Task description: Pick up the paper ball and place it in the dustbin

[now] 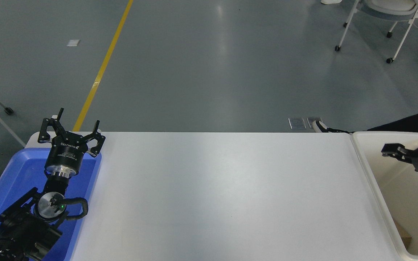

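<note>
The cream-white dustbin [376, 134] stands at the table's right end, cut off by the picture's right edge. My right gripper [391, 149] comes in from the right edge and hangs above the bin's far part, pointing left, with nothing seen in it. The paper ball is out of view; only part of the bin's inside shows. My left gripper [72, 125] is parked at the lower left over the blue tray [20, 163], open and empty.
The white table [223, 188] spans the middle of the view. A dark shape [412, 121] lies just behind the bin at the far right. A wheeled chair [383, 14] stands on the floor at the top right. A tan patch [405, 237] shows low in the bin.
</note>
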